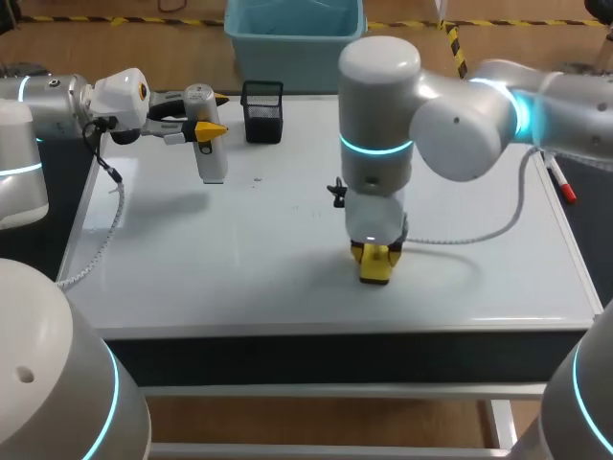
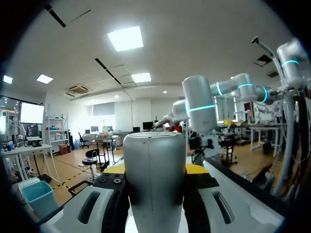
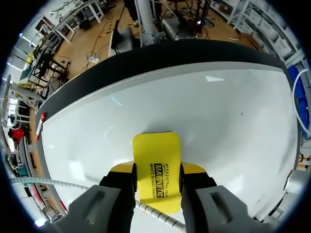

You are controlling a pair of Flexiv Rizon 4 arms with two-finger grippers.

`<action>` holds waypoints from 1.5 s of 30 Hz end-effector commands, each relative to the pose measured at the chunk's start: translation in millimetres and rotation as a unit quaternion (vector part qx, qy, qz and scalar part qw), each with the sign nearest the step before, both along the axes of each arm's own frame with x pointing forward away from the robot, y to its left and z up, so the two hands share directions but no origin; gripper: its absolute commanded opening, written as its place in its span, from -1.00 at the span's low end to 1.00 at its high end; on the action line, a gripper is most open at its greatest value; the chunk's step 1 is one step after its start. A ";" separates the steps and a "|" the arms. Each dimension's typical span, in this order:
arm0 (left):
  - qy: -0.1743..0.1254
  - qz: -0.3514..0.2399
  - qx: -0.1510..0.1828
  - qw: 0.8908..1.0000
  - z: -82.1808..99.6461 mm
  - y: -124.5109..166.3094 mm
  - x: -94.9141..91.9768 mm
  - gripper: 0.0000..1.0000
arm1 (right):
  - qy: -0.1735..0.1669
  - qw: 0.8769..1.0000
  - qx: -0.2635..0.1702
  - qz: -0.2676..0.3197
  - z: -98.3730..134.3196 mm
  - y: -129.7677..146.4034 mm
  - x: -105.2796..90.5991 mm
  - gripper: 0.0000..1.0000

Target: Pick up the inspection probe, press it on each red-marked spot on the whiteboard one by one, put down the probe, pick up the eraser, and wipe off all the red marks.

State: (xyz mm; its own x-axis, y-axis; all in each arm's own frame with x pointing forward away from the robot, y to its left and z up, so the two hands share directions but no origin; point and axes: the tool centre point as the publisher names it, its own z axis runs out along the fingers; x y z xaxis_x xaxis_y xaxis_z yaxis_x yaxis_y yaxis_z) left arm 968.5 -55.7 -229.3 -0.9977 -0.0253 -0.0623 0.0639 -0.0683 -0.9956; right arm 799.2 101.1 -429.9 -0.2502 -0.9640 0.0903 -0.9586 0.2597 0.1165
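The whiteboard [image 1: 287,249] covers the tabletop, and I see no red marks on it. My left gripper [image 1: 205,128] is at the back left, shut on the grey cylindrical probe [image 1: 211,153], which is upright with its lower end above the board. In the left wrist view the probe [image 2: 154,145] fills the gap between the yellow fingertips [image 2: 114,169]. My right gripper [image 1: 375,251] points down at the board's middle front, shut on the yellow eraser [image 1: 374,266]. In the right wrist view the eraser [image 3: 156,160] lies flat on the board [image 3: 204,111] between the fingers.
A black mesh pen holder [image 1: 262,111] stands at the back of the board, just right of the probe. A red marker [image 1: 560,182] lies beside the board's right edge, and it also shows in the right wrist view as the marker [image 3: 40,124].
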 end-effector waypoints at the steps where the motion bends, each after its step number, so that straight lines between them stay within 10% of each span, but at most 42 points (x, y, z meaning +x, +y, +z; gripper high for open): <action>1: -0.001 -0.001 -0.001 1.000 0.1 0.2 1.1 -1.00 | -0.001 1.000 0.003 -0.006 -3.5 -16.1 -2.4 -1.00; 45: -0.001 -0.001 -0.001 1.000 0.1 0.2 1.1 -1.00 | -0.051 0.999 0.007 -0.015 62.2 -53.7 33.0 -1.00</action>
State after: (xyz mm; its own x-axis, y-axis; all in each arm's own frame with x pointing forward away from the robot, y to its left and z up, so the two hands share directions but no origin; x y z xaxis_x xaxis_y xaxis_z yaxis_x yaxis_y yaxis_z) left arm 968.5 -55.7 -229.3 -0.9977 -0.0253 -0.0623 0.0639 -0.0682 -0.9956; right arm 832.6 49.2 -369.2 -0.2873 -0.9564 0.0515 -0.9571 0.2889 0.0246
